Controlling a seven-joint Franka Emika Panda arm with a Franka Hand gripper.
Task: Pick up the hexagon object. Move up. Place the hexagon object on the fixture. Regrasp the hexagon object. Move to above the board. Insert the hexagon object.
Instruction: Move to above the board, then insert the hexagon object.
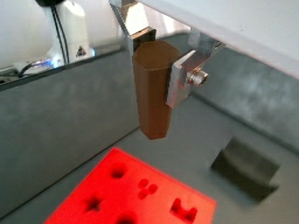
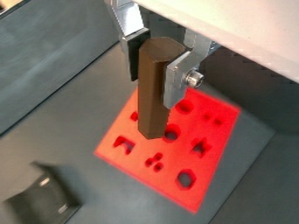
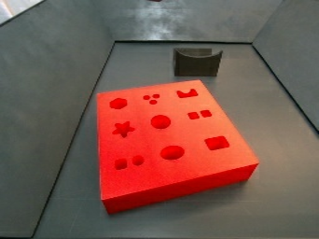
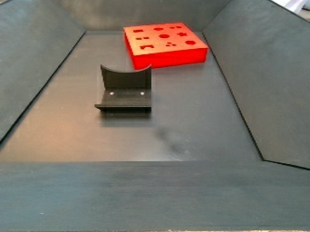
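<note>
Both wrist views give me the gripper [image 1: 158, 63] high over the floor, its silver fingers [image 2: 177, 79] closed on the peg [image 1: 153, 92] — a brown rod hanging upright, lower end free. Below sits the red board [image 2: 176, 140], with the fixture [image 1: 246, 164] apart from it. In the side views I see only board [image 3: 169, 140] and fixture [image 4: 123, 89] (no gripper).

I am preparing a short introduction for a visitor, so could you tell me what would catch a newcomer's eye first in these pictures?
The bright red board with its shaped recesses stands out on the grey floor in both side views. In both wrist views the gripper holds a brown peg upright between its fingers, high above the board. The small dark fixture sits apart from the board with nothing on it.
</note>
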